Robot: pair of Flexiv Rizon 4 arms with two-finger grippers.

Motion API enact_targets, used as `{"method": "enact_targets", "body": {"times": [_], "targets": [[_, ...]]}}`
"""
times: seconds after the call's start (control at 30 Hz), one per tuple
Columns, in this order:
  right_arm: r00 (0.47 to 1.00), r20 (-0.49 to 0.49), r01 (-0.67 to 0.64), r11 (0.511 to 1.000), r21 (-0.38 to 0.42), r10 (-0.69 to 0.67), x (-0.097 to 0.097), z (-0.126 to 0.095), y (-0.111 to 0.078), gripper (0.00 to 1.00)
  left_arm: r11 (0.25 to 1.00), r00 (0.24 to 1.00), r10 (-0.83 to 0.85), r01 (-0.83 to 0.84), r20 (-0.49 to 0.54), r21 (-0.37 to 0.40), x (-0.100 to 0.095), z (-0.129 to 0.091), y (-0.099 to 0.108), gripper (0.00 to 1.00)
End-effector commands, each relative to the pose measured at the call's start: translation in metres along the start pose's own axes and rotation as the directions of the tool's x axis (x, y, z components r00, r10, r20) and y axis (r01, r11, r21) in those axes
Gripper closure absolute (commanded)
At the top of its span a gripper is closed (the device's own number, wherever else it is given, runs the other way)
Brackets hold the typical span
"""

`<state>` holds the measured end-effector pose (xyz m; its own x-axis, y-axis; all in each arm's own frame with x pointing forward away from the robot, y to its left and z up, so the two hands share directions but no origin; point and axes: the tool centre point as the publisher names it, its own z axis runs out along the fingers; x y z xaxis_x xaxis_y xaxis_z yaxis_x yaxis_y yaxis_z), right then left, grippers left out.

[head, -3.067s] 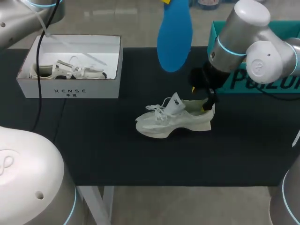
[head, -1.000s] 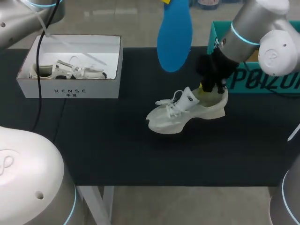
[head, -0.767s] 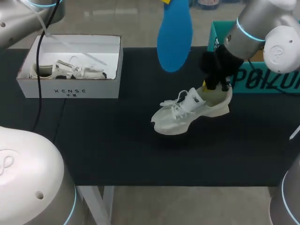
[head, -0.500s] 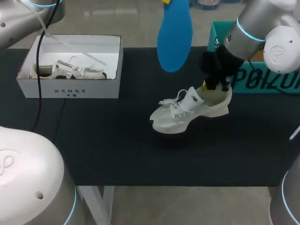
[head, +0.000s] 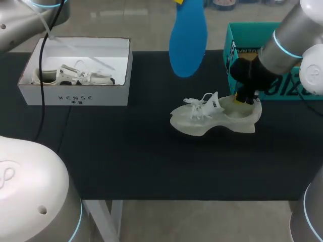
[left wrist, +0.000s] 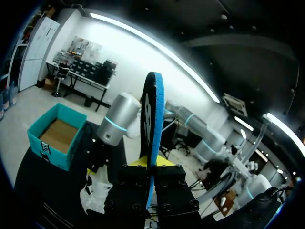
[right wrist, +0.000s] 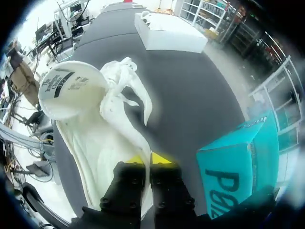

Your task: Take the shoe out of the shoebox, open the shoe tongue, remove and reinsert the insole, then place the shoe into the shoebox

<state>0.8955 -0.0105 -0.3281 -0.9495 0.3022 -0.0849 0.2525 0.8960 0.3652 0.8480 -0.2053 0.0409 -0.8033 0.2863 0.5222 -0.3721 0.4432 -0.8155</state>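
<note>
Insole (head: 187, 38) is hanging clamped in my left gripper (left wrist: 150, 164), right gripper (right wrist: 147, 158) pinching the shoe (head: 214, 118); reinsertion, boxing are seemingly remaining.

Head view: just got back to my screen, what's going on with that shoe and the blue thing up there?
The right gripper pinches the heel rim of the white shoe, which is held just above the black mat beside the teal box. The left gripper holds the blue insole upright, clear above the table, so it is out and not yet reinserted. A second shoe lies in the white shoebox.
</note>
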Motion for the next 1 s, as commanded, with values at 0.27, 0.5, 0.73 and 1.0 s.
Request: {"method": "enact_targets", "body": {"times": [0.27, 0.5, 0.73, 1.0], "targets": [[0.712, 0.027, -0.657, 0.68, -0.325, 0.701, 0.03, 0.001, 0.028, 1.0, 1.0, 1.0, 0.0, 0.0, 0.003, 0.0, 0.001, 0.0, 0.001, 1.0], [0.712, 0.027, -0.657, 0.68, -0.325, 0.701, 0.03, 0.001, 0.028, 1.0, 1.0, 1.0, 0.0, 0.0, 0.003, 0.0, 0.001, 0.0, 0.001, 1.0], [0.572, 0.12, -0.751, 0.577, -0.319, 0.811, 0.07, -0.011, 0.024, 1.0, 1.0, 1.0, 0.0, 0.0, 0.003, 0.0, 0.001, 0.0, 0.001, 1.0], [0.355, 0.107, -0.857, 0.369, -0.359, 0.929, 0.11, -0.027, -0.002, 1.0, 1.0, 1.0, 0.0, 0.0, 0.003, 0.0, 0.001, 0.0, 0.001, 1.0]]}}
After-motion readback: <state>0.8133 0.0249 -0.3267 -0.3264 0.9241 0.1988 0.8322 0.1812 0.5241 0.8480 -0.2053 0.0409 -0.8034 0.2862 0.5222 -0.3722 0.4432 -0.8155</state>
